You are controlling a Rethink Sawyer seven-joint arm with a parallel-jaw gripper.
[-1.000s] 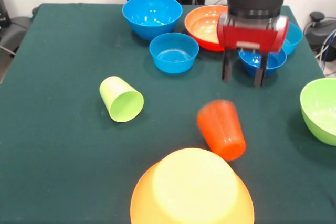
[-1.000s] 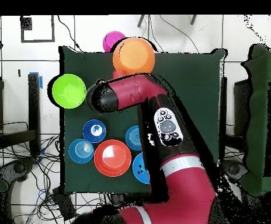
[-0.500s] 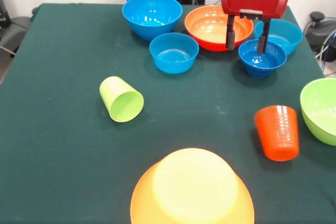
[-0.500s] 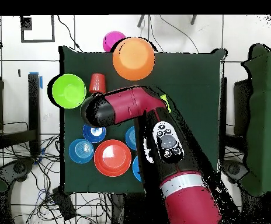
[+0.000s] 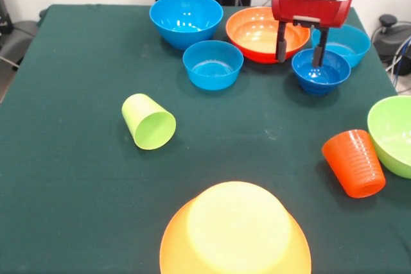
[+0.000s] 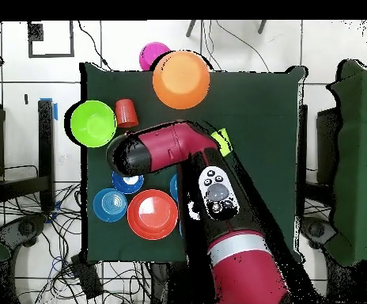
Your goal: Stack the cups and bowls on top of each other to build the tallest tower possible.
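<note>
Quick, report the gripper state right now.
Gripper: open, holding nothing, its fingers hanging over the cloth in front of the small blue bowl.

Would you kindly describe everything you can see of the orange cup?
The orange cup is a small, tapered tumbler of glossy orange plastic with ribbed sides. It lies tipped on the green tablecloth, one end toward the camera, right beside the lime-green bowl; whether they touch is unclear. The overhead view shows it next to that bowl too. The gripper hangs apart from it, open.
</note>
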